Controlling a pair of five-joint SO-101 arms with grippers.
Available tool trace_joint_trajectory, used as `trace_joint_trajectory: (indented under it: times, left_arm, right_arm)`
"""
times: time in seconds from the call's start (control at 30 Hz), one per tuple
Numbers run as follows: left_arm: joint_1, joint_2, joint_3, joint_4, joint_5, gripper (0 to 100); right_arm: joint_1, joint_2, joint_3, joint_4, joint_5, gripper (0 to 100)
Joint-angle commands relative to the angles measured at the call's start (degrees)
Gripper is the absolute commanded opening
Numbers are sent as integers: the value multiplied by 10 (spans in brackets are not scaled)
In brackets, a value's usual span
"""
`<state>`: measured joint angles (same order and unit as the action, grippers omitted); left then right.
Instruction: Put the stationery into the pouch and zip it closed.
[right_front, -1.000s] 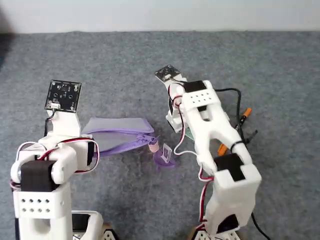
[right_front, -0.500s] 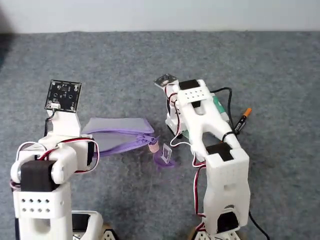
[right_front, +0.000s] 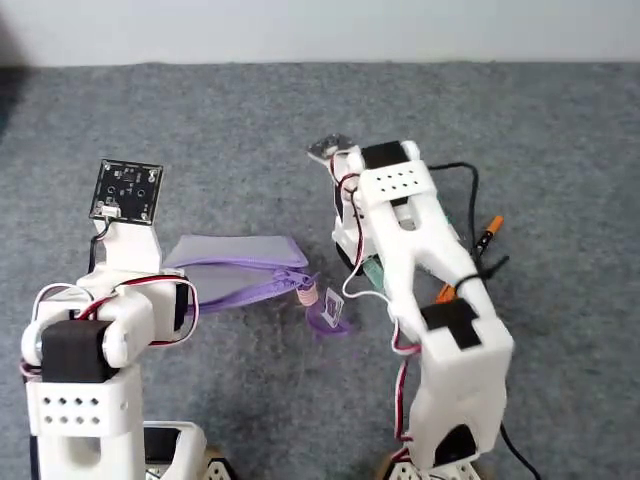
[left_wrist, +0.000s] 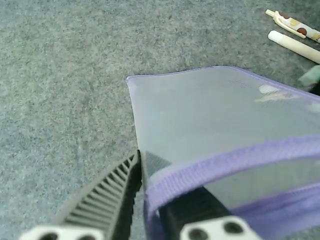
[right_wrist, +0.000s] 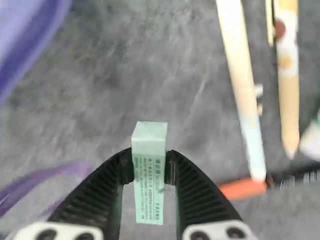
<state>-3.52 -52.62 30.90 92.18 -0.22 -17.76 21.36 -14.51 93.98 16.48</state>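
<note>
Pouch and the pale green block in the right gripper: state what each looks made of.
The pouch seems to be soft translucent plastic, frosted and slightly glossy, as light patches shine on it. Its purple edge band looks like woven fabric. The pale green block is probably a rubber or vinyl eraser with a matte finish. A printed sleeve, which looks like paper, wraps around it. The exact material stays open.
</note>
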Motion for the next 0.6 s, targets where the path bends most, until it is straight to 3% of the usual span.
trace_joint_trajectory:
  times: [0.0, 0.13, 0.37, 0.57]
  left_arm:
    - [2, 6, -24, -4, 5, 12]
    - [2, 6, -7, -8, 5, 12]
    - [3, 6, 2, -15, 5, 12]
    - [3, 6, 2, -15, 5, 12]
  right_arm:
    - [-15, -112, -20, 81, -46, 8]
    - [-33, -231, 31, 87, -86, 8]
    - [-148, -493, 213, 68, -140, 8]
    - [-210, -678, 323, -55, -234, 8]
